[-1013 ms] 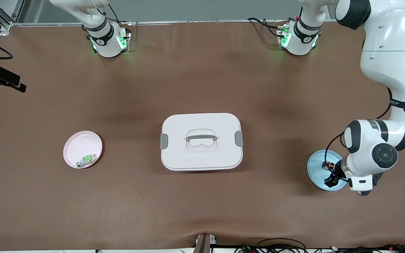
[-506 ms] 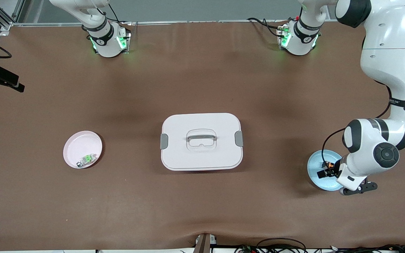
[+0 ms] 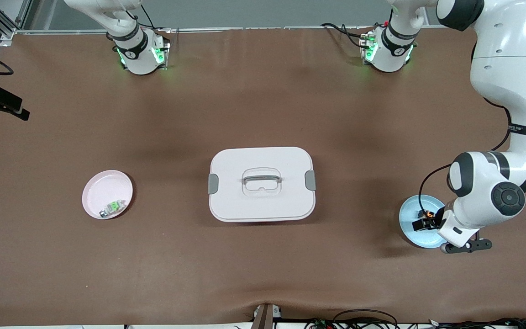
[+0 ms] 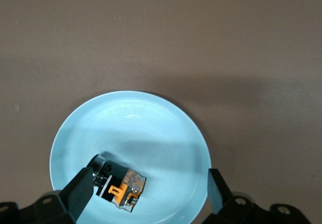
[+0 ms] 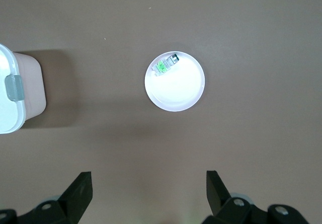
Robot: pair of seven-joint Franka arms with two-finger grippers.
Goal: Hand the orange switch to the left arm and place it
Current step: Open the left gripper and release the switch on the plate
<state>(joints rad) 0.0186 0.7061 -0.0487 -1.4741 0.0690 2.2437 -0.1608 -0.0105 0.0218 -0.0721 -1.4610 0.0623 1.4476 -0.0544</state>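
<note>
Left gripper hangs low over the blue plate, fingers spread wide, gripping nothing. Switch lies in the plate, below the fingers. Right gripper waits up high, fingers apart, over bare table beside the pink plate. Box sits mid-table between plates.

Blue plate glossy, smooth; box smooth white plastic; table matt brown.

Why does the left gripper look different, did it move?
Yes. The left gripper has twisted over the blue plate and risen slightly. Its jaws are open above the orange switch.
</note>
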